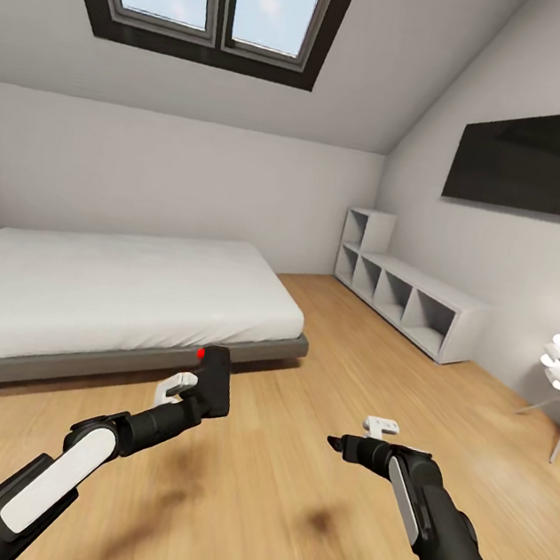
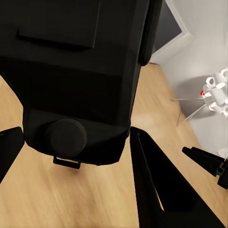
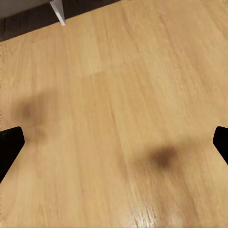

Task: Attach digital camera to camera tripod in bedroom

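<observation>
Low in the left-centre of the head view, the left gripper (image 1: 200, 394) is closed around the digital camera (image 1: 216, 380), carrying it out in front of the body above the wood floor (image 1: 323, 349), presumably to keep it steady on the way to the tripod. The camera is a small black block with a red spot on top, and its round lens (image 2: 66, 136) juts toward the left wrist view. At lower right the right gripper (image 1: 343, 446) hangs with its jaws wide apart, holding nothing, while the bed (image 1: 117, 292) lies behind at left.
</observation>
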You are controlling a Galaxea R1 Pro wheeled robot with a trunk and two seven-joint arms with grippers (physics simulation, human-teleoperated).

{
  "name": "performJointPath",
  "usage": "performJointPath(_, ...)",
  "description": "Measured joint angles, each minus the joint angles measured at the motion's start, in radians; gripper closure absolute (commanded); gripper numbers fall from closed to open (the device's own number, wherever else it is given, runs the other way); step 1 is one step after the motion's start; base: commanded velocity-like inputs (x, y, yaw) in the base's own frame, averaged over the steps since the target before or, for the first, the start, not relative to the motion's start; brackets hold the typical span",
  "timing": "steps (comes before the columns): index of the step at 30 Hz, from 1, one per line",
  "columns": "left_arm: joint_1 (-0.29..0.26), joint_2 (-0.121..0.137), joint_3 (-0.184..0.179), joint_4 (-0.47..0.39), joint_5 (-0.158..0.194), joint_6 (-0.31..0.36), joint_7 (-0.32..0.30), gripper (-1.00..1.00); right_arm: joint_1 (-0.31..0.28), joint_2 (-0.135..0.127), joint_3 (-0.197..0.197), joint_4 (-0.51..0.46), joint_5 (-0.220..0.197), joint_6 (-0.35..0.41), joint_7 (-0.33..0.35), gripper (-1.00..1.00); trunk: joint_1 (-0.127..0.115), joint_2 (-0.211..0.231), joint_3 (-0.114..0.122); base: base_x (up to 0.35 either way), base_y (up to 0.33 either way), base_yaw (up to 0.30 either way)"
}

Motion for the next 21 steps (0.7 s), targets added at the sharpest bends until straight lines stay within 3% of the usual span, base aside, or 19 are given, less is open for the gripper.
performJointPath(21, 0.0, 0.0, -0.001, 0.0, 0.002, -0.001, 0.0, 1.0, 0.0, 0.0, 0.0, 0.002, 0.0, -0.001, 0.0, -1.0, -0.081, 0.147, 0.066, 0.0, 0.0, 0.0)
